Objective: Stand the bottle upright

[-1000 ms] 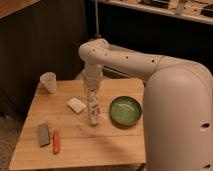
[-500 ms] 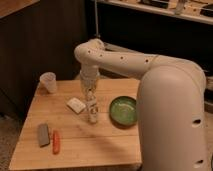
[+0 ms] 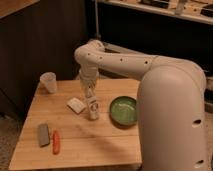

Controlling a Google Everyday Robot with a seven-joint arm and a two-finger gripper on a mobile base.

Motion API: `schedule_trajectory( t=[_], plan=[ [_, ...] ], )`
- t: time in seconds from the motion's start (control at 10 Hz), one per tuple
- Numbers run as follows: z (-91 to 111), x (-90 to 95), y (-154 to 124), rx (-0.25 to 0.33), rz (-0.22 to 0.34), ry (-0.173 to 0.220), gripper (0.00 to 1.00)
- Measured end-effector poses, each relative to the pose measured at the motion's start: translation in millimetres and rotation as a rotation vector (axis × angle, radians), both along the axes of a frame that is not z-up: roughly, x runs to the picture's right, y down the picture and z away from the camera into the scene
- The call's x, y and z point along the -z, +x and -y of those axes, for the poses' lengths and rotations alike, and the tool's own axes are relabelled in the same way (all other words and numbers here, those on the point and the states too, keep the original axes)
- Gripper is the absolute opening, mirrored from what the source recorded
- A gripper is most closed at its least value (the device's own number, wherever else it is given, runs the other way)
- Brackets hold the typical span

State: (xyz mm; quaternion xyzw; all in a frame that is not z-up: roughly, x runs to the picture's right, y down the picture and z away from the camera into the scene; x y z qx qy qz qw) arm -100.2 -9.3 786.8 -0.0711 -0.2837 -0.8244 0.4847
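Observation:
My gripper (image 3: pixel 93 106) is slim and pale with dark round marks. It is above the wooden table (image 3: pixel 100 140), near its middle. My gripper (image 3: pixel 89 91) hangs straight down from the white arm, over the bare table top. The translucent white cup (image 3: pixel 48 82) stands at the table's far left. The orange-red stick (image 3: pixel 56 141) lies near the front left.
A green bowl (image 3: pixel 123 110) sits right of my gripper. A small white flat object (image 3: pixel 76 105) lies just left of it. A grey block (image 3: pixel 43 134) lies beside the stick. A dark cabinet and shelves stand behind the table.
The arm has shifted a little across the frames while staying over the table. My gripper stays pointing down in about the same spot.

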Motion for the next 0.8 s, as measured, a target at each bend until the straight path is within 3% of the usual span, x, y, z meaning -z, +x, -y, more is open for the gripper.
schedule_trajectory(
  t=[0.4,0.8],
  plan=[
    [13,-1.5,-4,-0.003,0.01,0.049,0.0],
    [17,-3.6,-3,-0.043,0.039,0.095,0.0]
  ],
)
